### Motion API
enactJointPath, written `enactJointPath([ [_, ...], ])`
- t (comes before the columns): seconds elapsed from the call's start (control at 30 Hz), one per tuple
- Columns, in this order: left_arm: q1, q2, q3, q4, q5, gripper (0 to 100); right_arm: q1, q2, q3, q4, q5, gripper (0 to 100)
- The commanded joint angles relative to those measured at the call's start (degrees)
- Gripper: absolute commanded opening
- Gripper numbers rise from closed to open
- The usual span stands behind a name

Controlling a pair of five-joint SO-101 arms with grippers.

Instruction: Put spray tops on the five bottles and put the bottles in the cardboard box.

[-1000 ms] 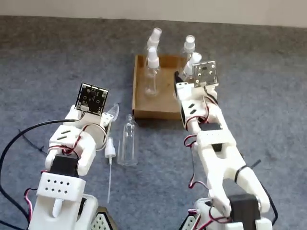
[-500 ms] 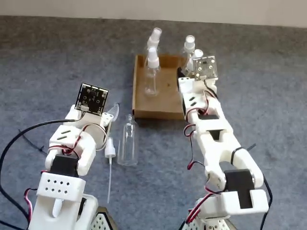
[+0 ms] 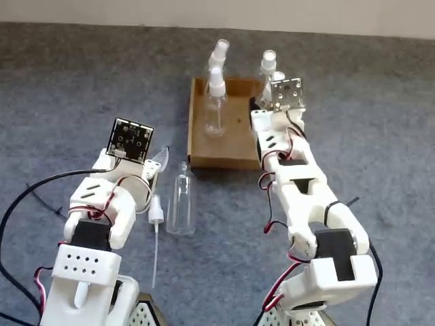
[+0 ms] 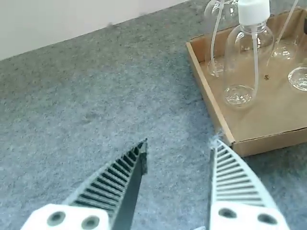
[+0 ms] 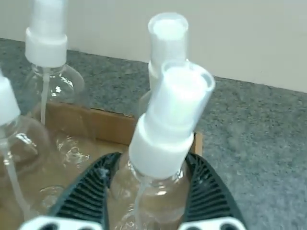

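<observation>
Right hand (image 5: 152, 165) was clamped on a capped bottle (image 5: 168, 120) at the cardboard box's (image 3: 224, 163) far right corner, long axis near vertical, top tilted slightly. Uncapped bottle (image 3: 181, 200) lay on the tabletop (image 3: 81, 81) just in front of the box, neck pointing at it, loose spray top (image 3: 156, 212) alongside. Left hand (image 4: 177, 153) hung half open, touching nothing.

Right gripper (image 5: 152, 167) extended over cardboard box (image 3: 196, 125), fingers (image 5: 91, 187) clamped on a bottle (image 5: 165, 120); left gripper (image 4: 178, 146) held short of box, fingers spread.

Grey carpet (image 3: 81, 81) meets a pale wall (image 3: 340, 13).
</observation>
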Motion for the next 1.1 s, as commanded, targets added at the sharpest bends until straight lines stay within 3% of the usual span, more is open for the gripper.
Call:
enactJointPath([
  [0.0,-0.3,-0.6,-0.2,-1.5,0.3,19,0.2,-0.7,-3.6,-1.0,0.6,0.4],
  [0.17,-0.3,-0.6,-0.2,-1.5,0.3,19,0.2,-0.7,-3.5,-0.8,0.7,1.1],
  [0.43,-0.3,-0.6,-0.2,-1.5,0.3,19,0.2,-0.7,-3.3,-0.8,0.7,16.3],
  [1.07,-0.3,-0.6,-0.2,-1.5,0.3,19,-1.3,-1.1,-7.9,4.7,0.7,17.9],
])
